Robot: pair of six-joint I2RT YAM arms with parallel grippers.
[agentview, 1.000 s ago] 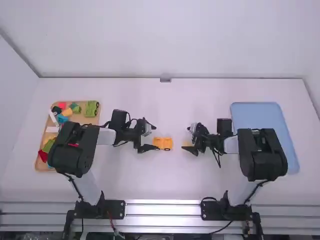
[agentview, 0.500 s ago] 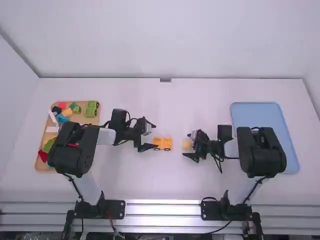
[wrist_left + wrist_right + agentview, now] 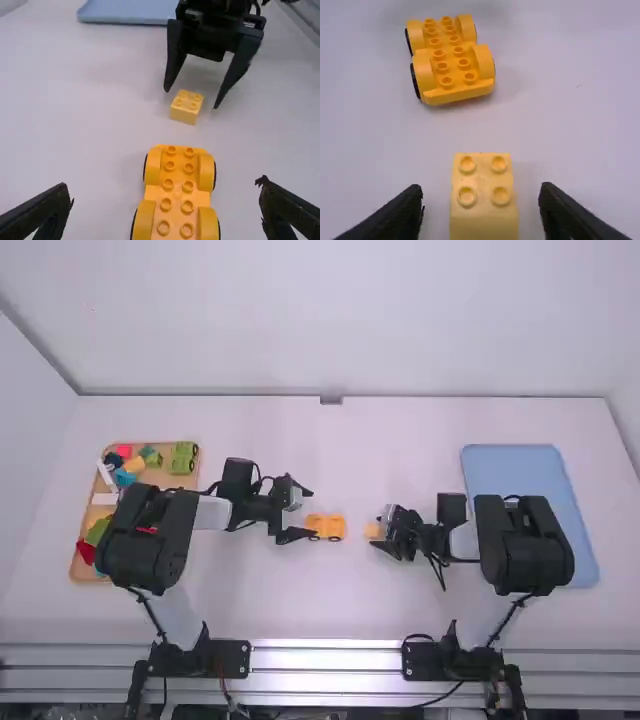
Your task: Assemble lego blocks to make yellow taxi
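Observation:
My left gripper (image 3: 293, 513) stands open just left of the orange-yellow wheeled car base (image 3: 326, 527) on the table. In its own wrist view the left gripper (image 3: 167, 205) has the car base (image 3: 175, 197) between its spread fingers, not touched by them. My right gripper (image 3: 381, 532) is open at the small light-yellow block (image 3: 373, 530), to the right of the base. In the right wrist view the block (image 3: 482, 192), with its studs up, lies between the open fingers of the right gripper (image 3: 482, 197), a gap on each side. The car base (image 3: 451, 57) is farther off.
A wooden tray (image 3: 180, 480) with several coloured blocks, a green wheeled base (image 3: 184, 457) among them, lies at the left, partly under the left arm. A blue tray (image 3: 515, 468) is at the right, beside the right arm.
My right gripper has shifted and turned slightly around the small block, with its fingers at a different angle than before. The left arm and the car base have stayed put.

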